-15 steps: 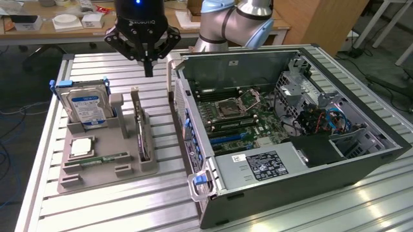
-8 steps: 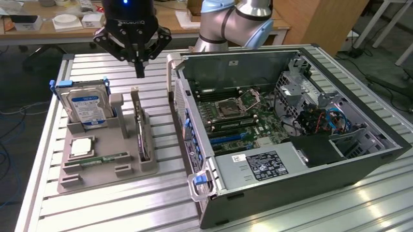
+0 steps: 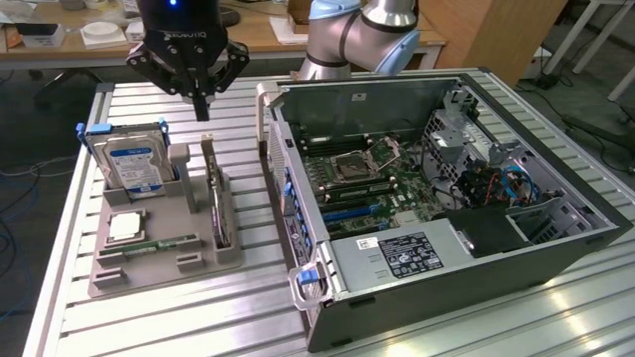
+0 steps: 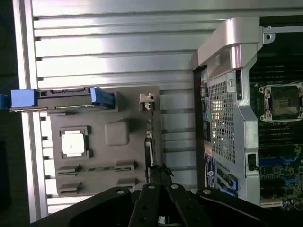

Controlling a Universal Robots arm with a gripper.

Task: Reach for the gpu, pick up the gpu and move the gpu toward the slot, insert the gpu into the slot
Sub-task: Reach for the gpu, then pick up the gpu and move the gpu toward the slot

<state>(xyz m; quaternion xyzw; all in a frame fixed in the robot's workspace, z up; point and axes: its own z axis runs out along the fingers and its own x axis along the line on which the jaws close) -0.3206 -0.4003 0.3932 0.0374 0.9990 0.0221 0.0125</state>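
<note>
The gpu (image 3: 216,199) is a thin dark card standing on edge in the grey fixture (image 3: 163,256), its metal bracket at the far end. In the wrist view the gpu (image 4: 148,150) appears edge-on, with its bracket (image 4: 147,100) beyond it. My gripper (image 3: 201,111) hangs above the far end of the card, well clear of it, fingers shut together with nothing between them. In the wrist view the gripper (image 4: 159,174) points along the card's line. The blue slot (image 3: 349,213) lies on the motherboard inside the open computer case (image 3: 555,249).
The fixture also holds a blue-labelled hard drive (image 3: 134,165), a square processor chip (image 3: 124,224) and a green memory stick (image 3: 159,244). The case's raised side wall (image 3: 276,141) stands close to the gpu. A desk with boxes (image 3: 100,33) is behind.
</note>
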